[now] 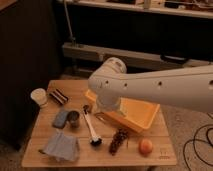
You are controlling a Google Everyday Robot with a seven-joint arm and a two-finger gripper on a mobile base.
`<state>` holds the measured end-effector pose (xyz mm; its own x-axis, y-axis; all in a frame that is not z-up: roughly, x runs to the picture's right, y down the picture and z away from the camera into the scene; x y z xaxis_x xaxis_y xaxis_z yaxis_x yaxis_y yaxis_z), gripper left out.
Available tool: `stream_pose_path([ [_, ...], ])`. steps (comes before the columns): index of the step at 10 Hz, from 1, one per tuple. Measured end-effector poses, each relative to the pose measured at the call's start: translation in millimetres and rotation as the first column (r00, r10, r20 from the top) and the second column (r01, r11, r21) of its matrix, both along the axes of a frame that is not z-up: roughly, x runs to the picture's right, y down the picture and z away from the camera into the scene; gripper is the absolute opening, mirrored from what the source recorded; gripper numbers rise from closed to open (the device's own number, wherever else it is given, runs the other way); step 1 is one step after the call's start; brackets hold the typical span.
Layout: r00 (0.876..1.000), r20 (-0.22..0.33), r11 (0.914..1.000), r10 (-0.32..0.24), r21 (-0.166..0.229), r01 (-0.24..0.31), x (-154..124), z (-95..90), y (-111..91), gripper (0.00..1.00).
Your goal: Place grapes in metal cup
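The grapes [118,140], a dark bumpy bunch, lie on the wooden table [165,150] near its front edge, between a black-headed brush [91,131] and a round orange fruit [145,146]. The metal cup [73,119] stands upright left of the brush, with nothing seen inside it. My gripper [102,118] hangs under the big white arm [150,90], well above the table at the near left edge of the yellow tray. It is up and left of the grapes, right of the cup, and apart from both.
A yellow tray [139,114] sits at the middle right, partly under the arm. A white cup [38,96] and a dark striped item [58,96] are at the back left. A grey-blue sponge [61,118] touches the metal cup. A blue cloth [60,146] lies front left.
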<state>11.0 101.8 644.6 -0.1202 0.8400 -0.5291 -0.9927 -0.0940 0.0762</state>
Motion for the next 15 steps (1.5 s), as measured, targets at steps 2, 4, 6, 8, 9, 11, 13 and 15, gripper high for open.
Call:
stream_pose_path([
  [2,1.0,0.0,1.0,0.0,0.0,0.0,0.0,0.0,0.0,0.8],
  [4,1.0,0.0,1.0,0.0,0.0,0.0,0.0,0.0,0.0,0.8],
  [6,1.0,0.0,1.0,0.0,0.0,0.0,0.0,0.0,0.0,0.8],
  [8,1.0,0.0,1.0,0.0,0.0,0.0,0.0,0.0,0.0,0.8],
  [9,1.0,0.0,1.0,0.001,0.0,-0.001,0.0,0.0,0.0,0.8],
  [11,0.999,-0.024,0.9986,0.042,-0.032,-0.043,8.1,4.4,10.9,0.8],
  [13,0.993,-0.048,0.9924,0.104,-0.061,-0.107,24.7,15.7,32.1,0.8],
  [15,0.981,-0.062,0.9776,0.186,-0.088,-0.191,44.3,34.2,64.8,0.8],
])
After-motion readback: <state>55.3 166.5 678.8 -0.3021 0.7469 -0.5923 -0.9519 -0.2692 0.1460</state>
